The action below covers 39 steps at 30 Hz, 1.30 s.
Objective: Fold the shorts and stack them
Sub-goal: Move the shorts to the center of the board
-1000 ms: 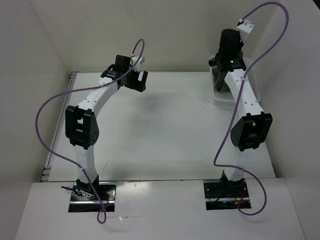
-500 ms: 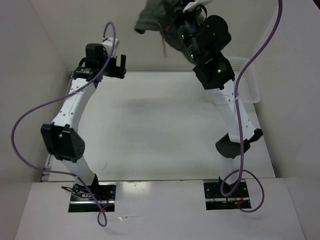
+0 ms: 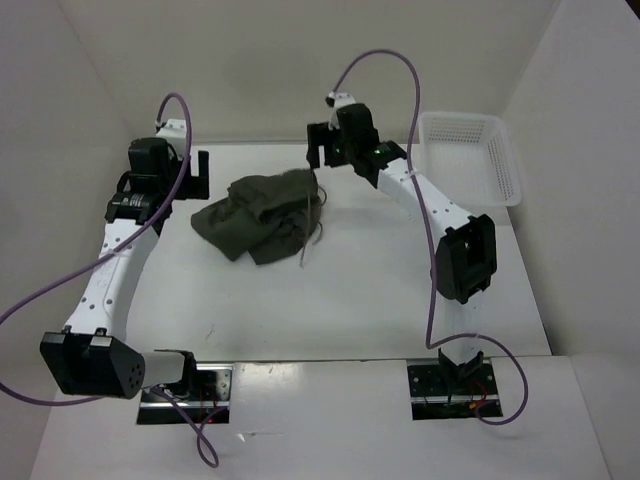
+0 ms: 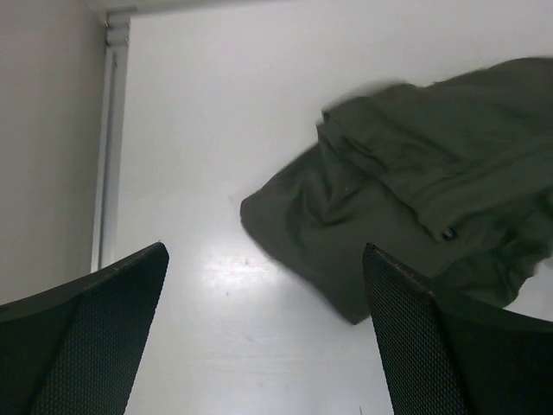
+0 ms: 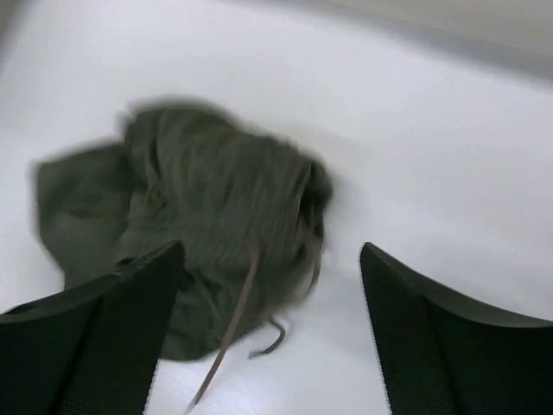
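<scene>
The shorts (image 3: 262,215) are lying crumpled near the table's (image 3: 330,290) far edge. The right gripper (image 3: 318,152) is hovering just beside them, spread wide and empty. The left gripper (image 3: 198,172) is hanging toward the far-left corner, equally spread, holding nothing.

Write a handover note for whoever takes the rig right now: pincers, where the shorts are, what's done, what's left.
Left pincer: open, empty, just left of the shorts.
Right pincer: open, empty, over their far right edge.
Shorts: crumpled heap on the table, drawstring trailing toward the near edge; white basket far right.
Done: no fold yet.
Left: spread flat, fold, stack.
</scene>
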Each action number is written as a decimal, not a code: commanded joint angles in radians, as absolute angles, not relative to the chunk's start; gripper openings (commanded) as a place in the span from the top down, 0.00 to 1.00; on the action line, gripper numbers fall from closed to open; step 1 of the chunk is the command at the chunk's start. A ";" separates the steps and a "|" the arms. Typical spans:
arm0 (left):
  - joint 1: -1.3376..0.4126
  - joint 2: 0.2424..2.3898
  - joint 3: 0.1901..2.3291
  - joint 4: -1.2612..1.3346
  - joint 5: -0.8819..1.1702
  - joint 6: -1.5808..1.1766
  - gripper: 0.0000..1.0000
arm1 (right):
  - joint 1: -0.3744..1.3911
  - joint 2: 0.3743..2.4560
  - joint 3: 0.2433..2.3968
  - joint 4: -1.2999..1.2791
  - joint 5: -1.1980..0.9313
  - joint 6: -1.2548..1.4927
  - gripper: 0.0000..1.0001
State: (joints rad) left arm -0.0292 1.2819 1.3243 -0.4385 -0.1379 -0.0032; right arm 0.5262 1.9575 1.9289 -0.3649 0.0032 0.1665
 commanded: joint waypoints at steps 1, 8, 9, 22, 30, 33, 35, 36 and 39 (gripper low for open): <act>-0.028 1.261 1.283 -0.483 -0.141 0.000 0.00 | 0.473 1.889 1.833 -0.342 0.047 0.202 0.10; -0.028 1.371 1.240 -0.549 -0.179 0.000 0.00 | 0.587 1.809 1.738 -0.333 0.069 0.017 0.11; -0.028 1.399 1.239 -0.549 -0.179 0.000 0.00 | 0.659 1.821 1.738 -0.333 0.069 -0.023 0.11; 0.156 1.776 1.399 -0.446 -0.015 0.000 0.00 | 0.798 2.301 2.127 -0.279 0.141 -0.149 0.16; 0.239 1.883 1.480 -0.546 0.273 0.000 0.00 | 0.807 2.401 2.161 -0.270 0.147 -0.201 0.16; 0.239 1.907 1.480 -0.528 0.296 0.000 0.00 | 0.807 2.410 2.137 -0.279 0.147 -0.201 0.16; 0.239 1.927 1.453 -0.491 0.287 0.000 0.00 | 0.807 2.410 2.112 -0.279 0.158 -0.201 0.16; 0.239 1.927 1.453 -0.482 0.278 0.000 0.00 | 0.807 2.410 2.112 -0.279 0.158 -0.201 0.16; 0.239 1.982 1.440 -0.472 0.259 0.000 0.00 | 0.816 2.398 2.102 -0.290 0.144 -0.199 0.15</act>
State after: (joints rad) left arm 0.2379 1.9469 1.4487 -0.5022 0.2340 -0.0036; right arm 0.7979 2.4168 2.0945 -0.3161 0.1425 -0.1833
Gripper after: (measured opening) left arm 0.998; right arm 0.846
